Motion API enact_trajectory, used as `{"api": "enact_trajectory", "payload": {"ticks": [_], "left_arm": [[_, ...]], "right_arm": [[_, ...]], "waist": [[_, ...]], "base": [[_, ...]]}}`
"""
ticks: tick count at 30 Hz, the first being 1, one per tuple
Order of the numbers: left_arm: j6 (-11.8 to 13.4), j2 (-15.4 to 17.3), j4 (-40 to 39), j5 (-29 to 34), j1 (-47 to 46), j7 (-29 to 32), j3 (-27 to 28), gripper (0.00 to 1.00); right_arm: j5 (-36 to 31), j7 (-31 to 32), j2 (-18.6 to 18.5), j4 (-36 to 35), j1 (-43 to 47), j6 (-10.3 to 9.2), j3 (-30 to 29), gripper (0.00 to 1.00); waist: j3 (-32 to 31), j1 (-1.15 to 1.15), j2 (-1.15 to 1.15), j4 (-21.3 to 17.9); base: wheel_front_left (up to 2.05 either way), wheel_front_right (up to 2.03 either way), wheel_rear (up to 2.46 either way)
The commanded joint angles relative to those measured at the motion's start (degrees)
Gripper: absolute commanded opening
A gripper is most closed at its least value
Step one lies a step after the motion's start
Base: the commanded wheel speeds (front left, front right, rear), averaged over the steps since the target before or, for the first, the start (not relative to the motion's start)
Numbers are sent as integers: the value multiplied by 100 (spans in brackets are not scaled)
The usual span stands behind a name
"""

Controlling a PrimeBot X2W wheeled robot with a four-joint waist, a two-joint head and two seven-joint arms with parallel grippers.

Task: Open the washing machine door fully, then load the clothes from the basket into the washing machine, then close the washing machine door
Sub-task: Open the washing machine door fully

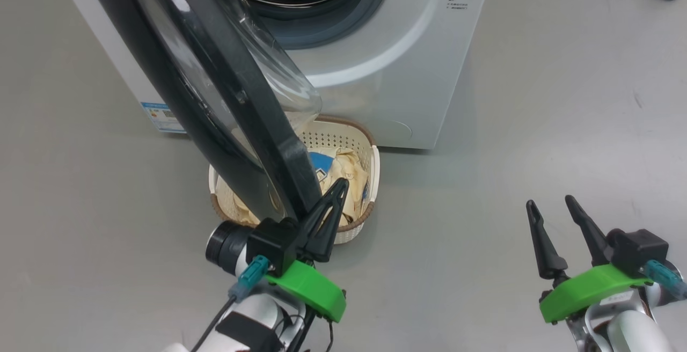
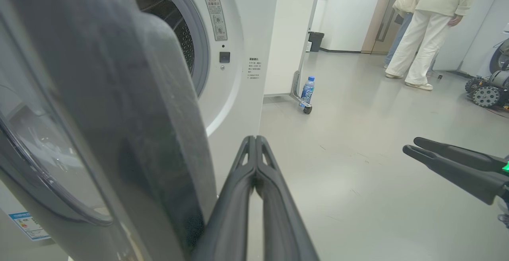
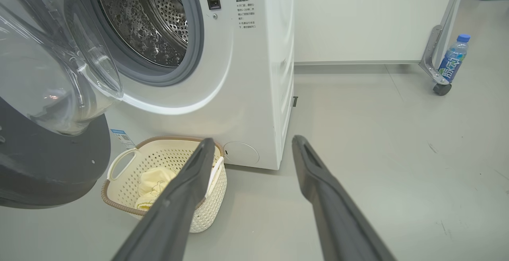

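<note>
Nudging the washing machine door (image 1: 236, 94) with my closed, empty left end effector (image 1: 338, 187), I risk slipping off its rim; it overhangs the basket (image 1: 358, 129) ahead; right end effector (image 1: 552, 203) gapes wide.

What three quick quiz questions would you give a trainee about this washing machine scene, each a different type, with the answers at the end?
1. True or false: the left gripper is shut, beside the edge of the washing machine door.
2. Fill in the blank: the right gripper has its jaws ___ and holds nothing.
3. Where are the clothes?
A. in the basket
B. held by the right gripper
C. held by the left gripper

Key: 1 true; 2 open; 3 A.
</note>
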Motion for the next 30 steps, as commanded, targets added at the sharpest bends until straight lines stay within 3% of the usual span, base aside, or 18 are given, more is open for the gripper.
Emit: {"api": "enact_trajectory", "payload": {"ticks": [1,30], "left_arm": [[26,34,-143,-30,-247,-9,236,0],[263,114,-325,-75,-175,64,112,0]], "right_arm": [[13,-54,-102,-134,-206,-15,107,100],[39,-54,-124,-80,-225,-15,195,100]], "waist": [[-2,0,0,11],[-10,0,0,380]], "base": [[0,0,0],[0,0,0]]}}
